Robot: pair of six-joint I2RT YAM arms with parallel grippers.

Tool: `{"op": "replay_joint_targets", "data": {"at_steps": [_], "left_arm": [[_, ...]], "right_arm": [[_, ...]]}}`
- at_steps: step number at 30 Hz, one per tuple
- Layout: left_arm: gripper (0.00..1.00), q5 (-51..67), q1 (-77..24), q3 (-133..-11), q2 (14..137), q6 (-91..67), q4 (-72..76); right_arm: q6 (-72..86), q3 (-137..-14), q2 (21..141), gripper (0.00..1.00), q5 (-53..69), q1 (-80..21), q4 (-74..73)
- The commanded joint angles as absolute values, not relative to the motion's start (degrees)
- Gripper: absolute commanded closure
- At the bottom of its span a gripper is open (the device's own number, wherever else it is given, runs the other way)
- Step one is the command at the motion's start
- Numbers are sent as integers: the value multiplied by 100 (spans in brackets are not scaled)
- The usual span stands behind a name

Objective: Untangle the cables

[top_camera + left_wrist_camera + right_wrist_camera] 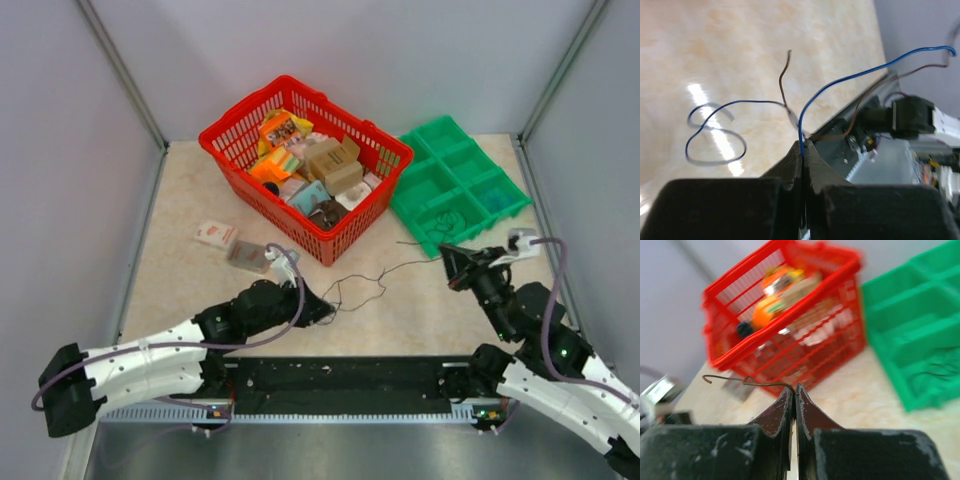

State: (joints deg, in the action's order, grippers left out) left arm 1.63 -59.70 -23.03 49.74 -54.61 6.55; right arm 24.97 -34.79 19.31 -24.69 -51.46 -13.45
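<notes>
The cables (pixel 375 280) are thin dark wires strung across the table between my two grippers, with small loops near the left one. My left gripper (pixel 325 305) is shut on a blue cable (pixel 850 77), which rises from between the fingertips (pixel 803 143). That cable arcs off to the right, and a brown cable (pixel 782 75) joins it near the tips. A blue loop (pixel 715 135) hangs above the tabletop to the left. My right gripper (pixel 447 255) is shut on a thin brown cable (pixel 747 381), which leaves the tips (pixel 795 388) and runs left.
A red basket (pixel 305 165) full of small packages stands at the back centre. A green compartment tray (pixel 460 185) lies to its right, close to my right gripper. Two small packets (pixel 215 235) lie left of the basket. A black rail (pixel 340 380) runs along the near edge.
</notes>
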Motion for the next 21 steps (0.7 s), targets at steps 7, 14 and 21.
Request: {"op": "replay_joint_targets", "data": {"at_steps": [7,14,21], "left_arm": [[100,-3100,-5959,-2179,2069,-6239,-3206],[100,-3428,-5959,-2013,502,-5783,-3244],[100,-2585,-5959,-2056,1422,-5529,-2419]], "right_arm": [[2469,-3770,115,100,-6415,-5106,-2654],[2619,-3709,491,100,-5232,-5098,-2470],[2768,-3700,2037,100,-4306,-5106,-2276]]}}
